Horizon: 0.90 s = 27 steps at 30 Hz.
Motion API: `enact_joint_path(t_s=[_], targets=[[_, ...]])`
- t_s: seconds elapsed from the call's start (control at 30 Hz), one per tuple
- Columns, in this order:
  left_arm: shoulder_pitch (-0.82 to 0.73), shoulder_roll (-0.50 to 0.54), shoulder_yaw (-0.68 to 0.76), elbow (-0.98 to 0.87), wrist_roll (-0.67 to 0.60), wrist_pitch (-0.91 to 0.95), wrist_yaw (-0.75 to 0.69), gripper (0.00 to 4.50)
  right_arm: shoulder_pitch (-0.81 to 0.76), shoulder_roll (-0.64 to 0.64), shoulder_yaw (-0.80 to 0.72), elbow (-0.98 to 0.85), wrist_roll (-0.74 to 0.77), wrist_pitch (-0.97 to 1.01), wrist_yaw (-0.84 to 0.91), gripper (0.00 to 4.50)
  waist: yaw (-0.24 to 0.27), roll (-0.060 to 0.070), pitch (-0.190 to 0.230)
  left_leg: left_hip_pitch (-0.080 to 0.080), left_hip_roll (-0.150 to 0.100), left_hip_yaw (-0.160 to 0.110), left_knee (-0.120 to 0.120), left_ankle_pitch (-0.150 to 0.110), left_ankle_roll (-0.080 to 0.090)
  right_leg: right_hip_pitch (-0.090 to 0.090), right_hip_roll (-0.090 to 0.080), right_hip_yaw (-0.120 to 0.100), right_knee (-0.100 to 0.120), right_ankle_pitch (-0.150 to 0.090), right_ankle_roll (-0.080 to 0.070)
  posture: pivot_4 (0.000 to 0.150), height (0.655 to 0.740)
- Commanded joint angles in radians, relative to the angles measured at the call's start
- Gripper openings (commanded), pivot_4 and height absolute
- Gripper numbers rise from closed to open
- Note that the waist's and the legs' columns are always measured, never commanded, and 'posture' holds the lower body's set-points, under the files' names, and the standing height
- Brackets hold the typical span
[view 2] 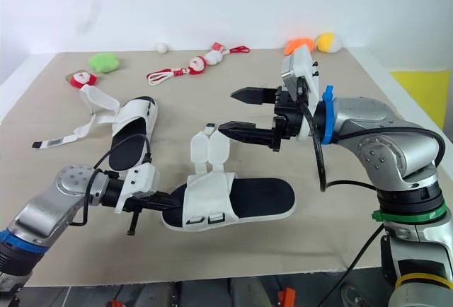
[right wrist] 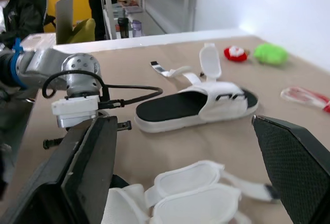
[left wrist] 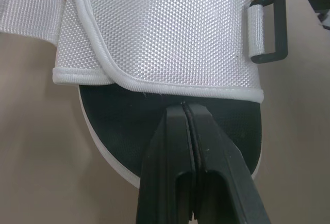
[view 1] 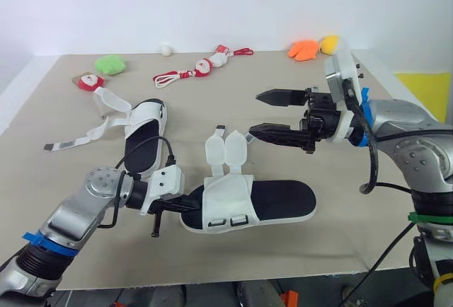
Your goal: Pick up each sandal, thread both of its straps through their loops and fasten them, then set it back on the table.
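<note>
**Head views.** On the tan table (view 1: 340, 180) the near sandal (view 1: 276, 204) lies sideways close to the front edge. It has a white woven upper over a smooth black footbed. Its two rounded white strap tabs (view 1: 225, 153) stand loose behind it, unthreaded. The left gripper (view 1: 182, 205) meets the sandal's left end. The right gripper (view 1: 272, 116) hovers above the table just behind the tabs, with its black fingers spread wide and holding nothing. The far sandal (view 1: 145, 134), of the same make, lies further left with its long white straps (view 1: 81, 136) lying undone. Along the back are a green fuzzy lump (view 1: 110, 64), a small red-and-white toy (view 1: 88, 80), a red-and-white cord (view 1: 191, 72), a white ball (view 1: 165, 49), an orange soft shape (view 1: 304, 49) and a yellow one (view 1: 329, 44).

**Left wrist view.** The two fingers (left wrist: 170, 146) are pressed together, with their tips at the hem of the coarse-woven upper, over the black footbed. Whether they pinch any of it cannot be made out. A black rectangular plastic loop (left wrist: 268, 28) sits on a webbing tab at the upper's edge.

**Right wrist view.** The textured finger pads (right wrist: 294, 167) stand wide apart. Between them show the far sandal and the tabs, which are partly cut off.
</note>
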Motion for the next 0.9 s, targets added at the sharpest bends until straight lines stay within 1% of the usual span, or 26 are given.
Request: enact_joint_path(t_s=[0.03, 0.07, 0.13, 0.2, 0.3, 0.33, 0.47, 0.57, 0.63, 0.7, 0.8, 0.9], targets=[[0.043, -0.001, -0.07, 0.033, 0.086, -0.018, 0.022, 0.04, -0.004, -0.041, -0.056, 0.014, 0.078, 0.195, -0.048, 4.5, 0.002, 0.0, -0.001, 0.0, 0.0, 0.0, 0.001, 0.0, 0.0, 0.001, 0.0, 0.0, -0.001, 0.0, 0.0, 0.15, 0.74], [0.049, -0.006, -0.069, 0.031, 0.08, -0.015, 0.026, 0.04, -0.014, -0.039, -0.061, 0.053, 0.11, 0.284, -0.081, 4.5, 0.002, 0.0, -0.001, 0.001, 0.0, 0.0, 0.001, 0.0, 0.0, 0.002, 0.0, 0.0, -0.001, 0.0, -0.001, 0.15, 0.74], [0.052, -0.012, -0.067, 0.026, 0.076, -0.01, 0.032, 0.04, -0.082, 0.031, -0.107, 0.233, 0.194, 0.48, -0.2, 4.5, -0.001, -0.001, -0.003, 0.002, -0.001, 0.0, 0.001, 0.0, 0.0, 0.003, -0.001, 0.0, -0.002, 0.0, -0.001, 0.15, 0.74], [0.053, -0.015, -0.063, 0.024, 0.074, -0.007, 0.037, 0.04, -0.155, 0.1, -0.165, 0.397, 0.233, 0.62, -0.3, 4.5, -0.002, 0.0, -0.003, 0.005, -0.002, 0.002, 0.002, 0.001, 0.001, 0.006, -0.003, 0.001, -0.002, 0.001, -0.001, 0.15, 0.74], [0.056, -0.012, -0.056, 0.02, 0.074, -0.005, 0.04, 0.04, -0.261, 0.188, -0.271, 0.648, 0.22, 0.737, -0.421, 4.5, -0.004, 0.001, -0.003, 0.006, -0.002, 0.003, 0.002, 0.002, 0.003, 0.007, -0.003, 0.001, -0.002, 0.002, -0.002, 0.15, 0.74], [0.056, -0.012, -0.055, 0.019, 0.074, -0.004, 0.041, 0.04, -0.282, 0.208, -0.3, 0.7, 0.206, 0.757, -0.454, 4.5, -0.004, 0.001, -0.003, 0.006, -0.003, 0.003, 0.001, 0.003, 0.004, 0.007, -0.003, 0.002, -0.002, 0.002, -0.001, 0.15, 0.74], [0.06, -0.006, -0.046, 0.013, 0.075, 0.001, 0.047, 0.04, -0.295, 0.278, -0.372, 0.866, 0.135, 0.814, -0.547, 4.5, -0.003, 0.001, -0.004, 0.006, -0.003, 0.002, 0.0, 0.002, 0.005, 0.007, -0.003, 0.002, -0.003, 0.001, 0.0, 0.15, 0.74], [0.062, -0.003, -0.039, 0.005, 0.074, 0.007, 0.052, 0.04, -0.281, 0.324, -0.413, 0.912, 0.08, 0.822, -0.594, 4.5, -0.004, 0.002, -0.004, 0.005, -0.003, 0.002, -0.001, 0.002, 0.006, 0.007, -0.003, 0.002, -0.004, 0.001, 0.001, 0.15, 0.74], [0.065, -0.001, -0.036, -0.001, 0.074, 0.011, 0.055, 0.04, -0.267, 0.345, -0.433, 0.918, 0.056, 0.824, -0.607, 4.5, -0.003, 0.003, -0.004, 0.003, -0.003, 0.002, -0.001, 0.002, 0.006, 0.005, -0.002, 0.002, -0.004, 0.003, 0.005, 0.15, 0.74], [0.068, 0.001, -0.032, -0.006, 0.073, 0.013, 0.057, 0.04, -0.258, 0.369, -0.457, 0.93, 0.031, 0.818, -0.623, 4.5, -0.004, 0.003, -0.004, 0.001, -0.003, 0.002, -0.001, 0.002, 0.006, 0.004, -0.002, 0.002, -0.004, 0.003, 0.006, 0.15, 0.74], [0.071, -0.001, -0.027, -0.007, 0.074, 0.014, 0.06, 0.04, -0.26, 0.422, -0.484, 0.988, -0.01, 0.762, -0.638, 4.5, -0.008, 0.003, -0.004, 0.002, -0.003, 0.002, -0.001, 0.002, 0.006, 0.004, -0.002, 0.002, -0.004, 0.003, 0.006, 0.15, 0.74], [0.072, -0.004, -0.031, -0.004, 0.081, 0.009, 0.063, 0.04, -0.29, 0.464, -0.522, 1.087, -0.056, 0.651, -0.66, 4.5, -0.011, 0.003, -0.004, 0.003, -0.002, 0.001, -0.001, 0.002, 0.006, 0.005, -0.001, 0.002, -0.004, 0.003, 0.004, 0.15, 0.74]])
